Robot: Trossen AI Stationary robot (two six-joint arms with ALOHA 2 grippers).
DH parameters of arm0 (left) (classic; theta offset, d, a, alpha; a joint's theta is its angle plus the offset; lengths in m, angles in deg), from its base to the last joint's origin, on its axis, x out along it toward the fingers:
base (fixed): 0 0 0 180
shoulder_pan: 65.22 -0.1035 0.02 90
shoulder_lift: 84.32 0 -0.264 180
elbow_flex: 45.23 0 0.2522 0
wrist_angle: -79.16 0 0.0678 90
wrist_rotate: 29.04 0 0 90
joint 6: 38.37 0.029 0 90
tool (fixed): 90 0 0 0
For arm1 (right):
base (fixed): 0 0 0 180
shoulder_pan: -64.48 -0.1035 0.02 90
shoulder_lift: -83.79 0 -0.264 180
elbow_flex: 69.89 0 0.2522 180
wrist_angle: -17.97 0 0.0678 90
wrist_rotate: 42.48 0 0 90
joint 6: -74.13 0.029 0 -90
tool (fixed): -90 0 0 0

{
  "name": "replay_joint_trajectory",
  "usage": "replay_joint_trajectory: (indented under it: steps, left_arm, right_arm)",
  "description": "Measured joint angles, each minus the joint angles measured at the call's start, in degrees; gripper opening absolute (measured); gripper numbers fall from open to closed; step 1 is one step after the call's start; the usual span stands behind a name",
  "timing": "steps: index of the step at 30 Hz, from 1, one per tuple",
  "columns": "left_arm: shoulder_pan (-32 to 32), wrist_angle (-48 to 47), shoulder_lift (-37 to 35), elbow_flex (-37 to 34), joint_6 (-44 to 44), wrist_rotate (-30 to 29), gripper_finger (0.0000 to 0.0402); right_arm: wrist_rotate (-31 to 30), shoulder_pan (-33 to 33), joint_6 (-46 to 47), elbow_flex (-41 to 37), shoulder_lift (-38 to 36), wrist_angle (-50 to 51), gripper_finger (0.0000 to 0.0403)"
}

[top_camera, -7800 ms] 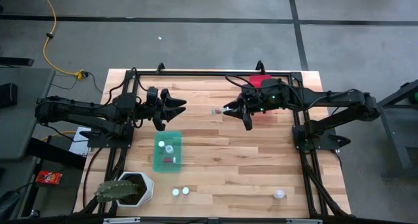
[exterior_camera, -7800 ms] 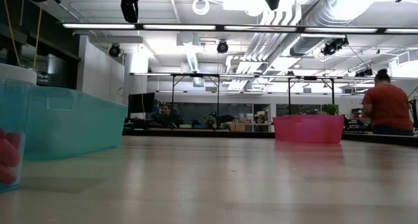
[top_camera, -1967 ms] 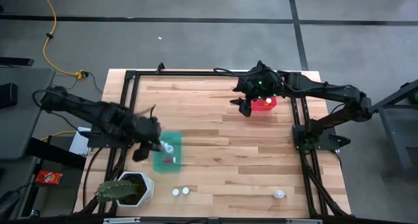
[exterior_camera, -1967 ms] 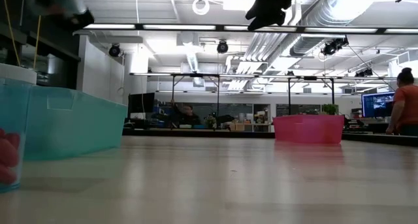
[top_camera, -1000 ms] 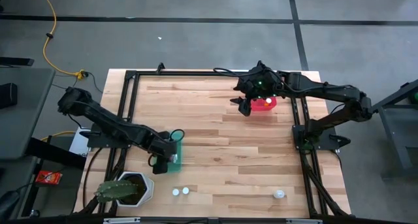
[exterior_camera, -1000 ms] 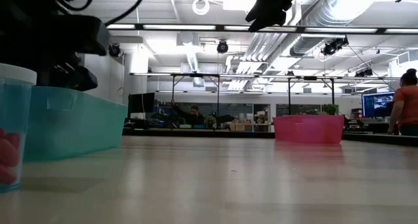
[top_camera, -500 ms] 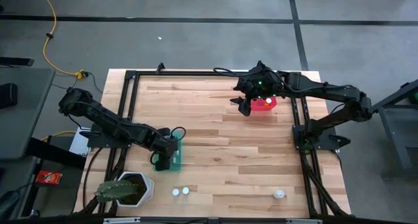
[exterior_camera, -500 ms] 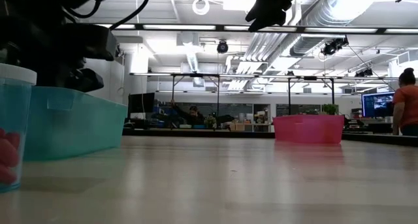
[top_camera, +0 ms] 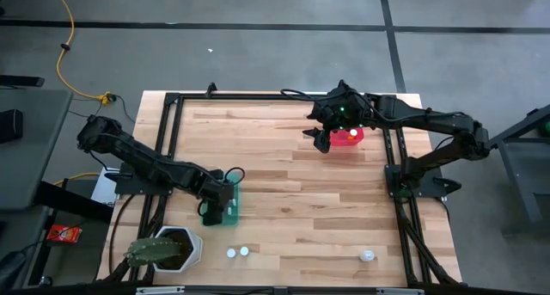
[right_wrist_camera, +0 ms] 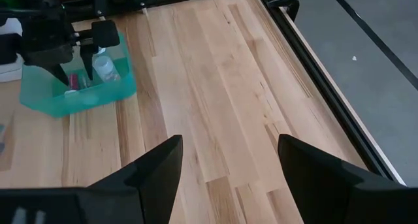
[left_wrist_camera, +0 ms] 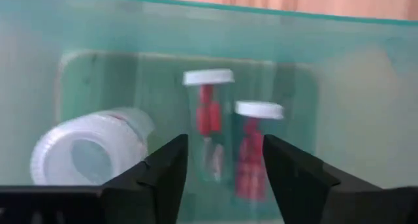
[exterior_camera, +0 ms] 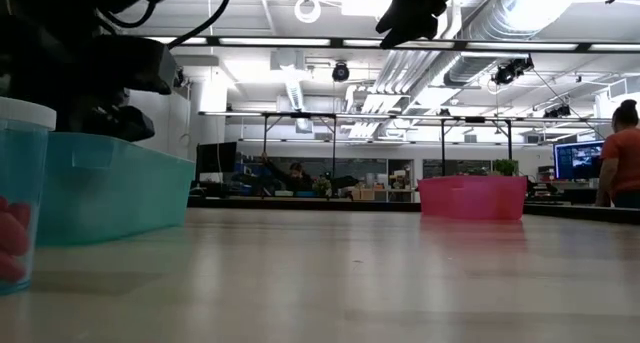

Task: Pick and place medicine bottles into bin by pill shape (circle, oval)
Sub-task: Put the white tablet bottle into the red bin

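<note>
My left gripper [top_camera: 213,212] [left_wrist_camera: 225,178] points down into the teal bin [top_camera: 225,202] [right_wrist_camera: 75,87], open. Past its fingers, inside the bin, two medicine bottles with red pills lie on their sides and a third stands upright. The fingers touch none of them, as far as the left wrist view shows. My right gripper [top_camera: 324,140] [right_wrist_camera: 228,178] hangs open, high beside the pink bin [top_camera: 351,138] [exterior_camera: 472,196]. Two more bottles [top_camera: 231,253] [top_camera: 244,251] stand near the table's front edge, and another [top_camera: 368,255] at the front right.
A white hexagonal pot with a cactus [top_camera: 168,248] sits at the front left corner, close to the teal bin. A black frame [top_camera: 284,95] runs round the table. One bottle with red pills [exterior_camera: 20,193] stands right before the low camera. A person [exterior_camera: 620,153] is in the room behind.
</note>
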State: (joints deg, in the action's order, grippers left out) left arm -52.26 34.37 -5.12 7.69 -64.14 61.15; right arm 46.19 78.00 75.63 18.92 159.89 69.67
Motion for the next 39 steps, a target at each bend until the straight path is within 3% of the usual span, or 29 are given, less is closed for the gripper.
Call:
replay_joint_trajectory:
  steps: [4, 9, 15, 19, 23, 32, 39]
  left_arm:
    - [-2.5, -5.8, -3.1, 4.6, 2.7, 5.4, 0.0208]
    - [-6.0, -8.7, -11.9, 12.1, 6.6, 2.4, 0.0207]
    - [-10.6, 12.4, -22.9, 13.7, 10.5, -9.2, 0.0206]
    - [-15.3, 31.1, -26.3, 8.8, 10.4, -10.1, 0.0206]
    - [-17.6, 48.2, -26.7, 0.7, 9.2, -8.7, 0.0206]
    - [-18.2, 51.5, -25.8, -2.9, 12.2, -8.0, 0.0206]
    - [-19.0, 51.5, -25.7, -2.9, 12.0, -8.4, 0.0206]
  right_arm:
    - [0.0, 0.0, 0.0, 0.0, 0.0, 0.0, 0.0245]
    - [0.0, 0.0, 0.0, 0.0, 0.0, 0.2, 0.0245]
    - [0.7, -0.1, 0.1, 0.0, -2.0, 2.5, 0.0245]
    - [1.2, -0.1, 2.5, -0.1, -3.5, 3.7, 0.0245]
    - [3.3, -1.6, 5.7, -4.1, -5.4, -1.9, 0.0245]
    - [6.1, -7.0, 13.9, -15.6, -7.5, -20.2, 0.0245]
    - [6.1, -7.7, 15.2, -17.8, -7.5, -24.8, 0.0245]
